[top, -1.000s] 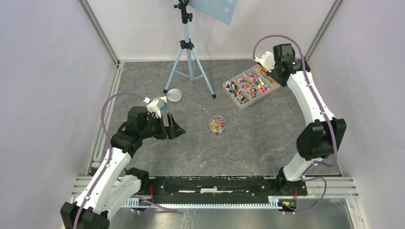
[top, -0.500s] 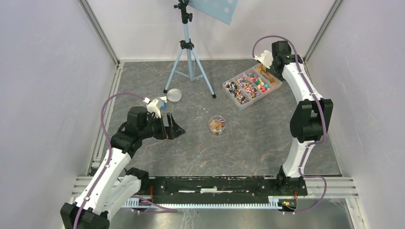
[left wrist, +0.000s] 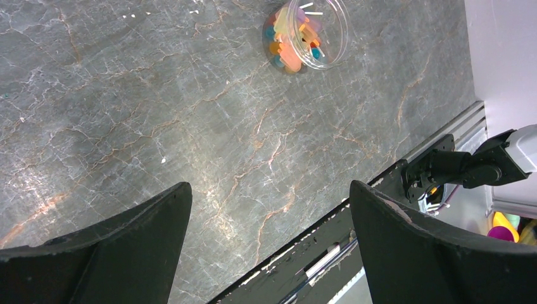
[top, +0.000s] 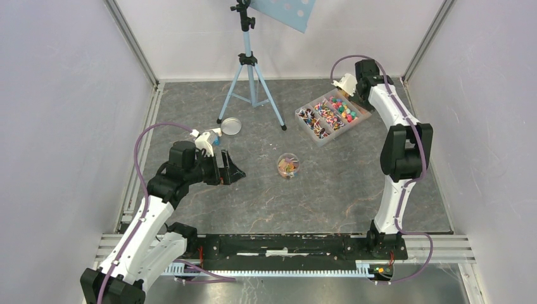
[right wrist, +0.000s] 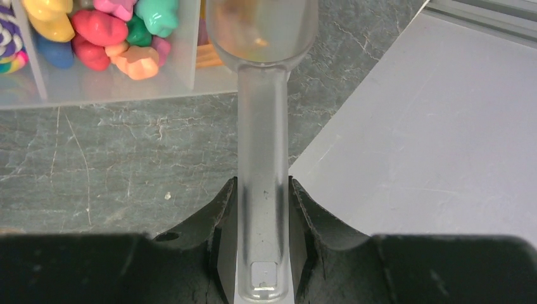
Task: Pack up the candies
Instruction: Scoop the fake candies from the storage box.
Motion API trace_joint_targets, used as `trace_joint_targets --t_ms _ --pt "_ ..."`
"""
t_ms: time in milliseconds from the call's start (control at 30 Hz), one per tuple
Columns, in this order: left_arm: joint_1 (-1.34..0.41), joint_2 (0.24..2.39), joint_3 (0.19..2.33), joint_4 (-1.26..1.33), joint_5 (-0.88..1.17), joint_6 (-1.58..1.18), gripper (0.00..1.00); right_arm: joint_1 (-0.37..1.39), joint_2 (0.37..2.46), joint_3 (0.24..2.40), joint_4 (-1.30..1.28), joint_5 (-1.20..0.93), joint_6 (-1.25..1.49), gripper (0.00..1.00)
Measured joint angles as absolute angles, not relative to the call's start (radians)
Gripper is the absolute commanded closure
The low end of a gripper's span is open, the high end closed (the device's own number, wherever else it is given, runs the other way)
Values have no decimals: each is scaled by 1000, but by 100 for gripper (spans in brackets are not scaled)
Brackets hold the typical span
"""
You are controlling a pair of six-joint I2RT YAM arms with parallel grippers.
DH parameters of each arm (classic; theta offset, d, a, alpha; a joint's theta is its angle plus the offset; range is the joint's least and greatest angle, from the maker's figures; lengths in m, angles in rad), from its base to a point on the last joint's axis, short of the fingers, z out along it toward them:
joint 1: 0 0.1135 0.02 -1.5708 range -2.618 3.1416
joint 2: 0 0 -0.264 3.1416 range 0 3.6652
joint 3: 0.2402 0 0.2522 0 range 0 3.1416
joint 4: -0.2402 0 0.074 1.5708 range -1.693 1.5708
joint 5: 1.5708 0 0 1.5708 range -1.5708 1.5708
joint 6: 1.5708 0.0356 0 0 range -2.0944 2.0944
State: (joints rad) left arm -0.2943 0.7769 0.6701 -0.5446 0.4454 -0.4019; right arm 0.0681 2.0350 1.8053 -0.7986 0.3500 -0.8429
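Observation:
The candies (top: 330, 114) lie sorted in a clear compartment tray (top: 316, 137) at the back right. More candies fill a small clear jar (top: 288, 166) in the middle, which also shows in the left wrist view (left wrist: 306, 35). My right gripper (top: 356, 96) is shut on the handle of a clear plastic spoon (right wrist: 263, 126). The spoon's bowl is over the tray's end compartment, beside pink, green and orange candies (right wrist: 120, 31). My right gripper (right wrist: 263, 183) clamps the handle on both sides. My left gripper (top: 231, 170) is open and empty, left of the jar; its jaws (left wrist: 269, 187) stand wide apart above bare table.
A round clear lid (top: 230, 125) lies on the table behind my left gripper. A blue tripod (top: 251, 82) stands at the back centre. A metal rail (right wrist: 481, 12) and a pale wall panel (right wrist: 430, 145) border the table just right of the tray.
My right arm has folded and swung its wrist left and farther back, bringing the spoon over the tray's far end. The left arm has not moved.

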Motion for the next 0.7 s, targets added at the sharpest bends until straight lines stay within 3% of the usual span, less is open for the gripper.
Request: trace_joint_targets --t_ms 700 --pt "-294 777 670 -545 425 -402 0 20 2046 1674 -546 186 -802 100"
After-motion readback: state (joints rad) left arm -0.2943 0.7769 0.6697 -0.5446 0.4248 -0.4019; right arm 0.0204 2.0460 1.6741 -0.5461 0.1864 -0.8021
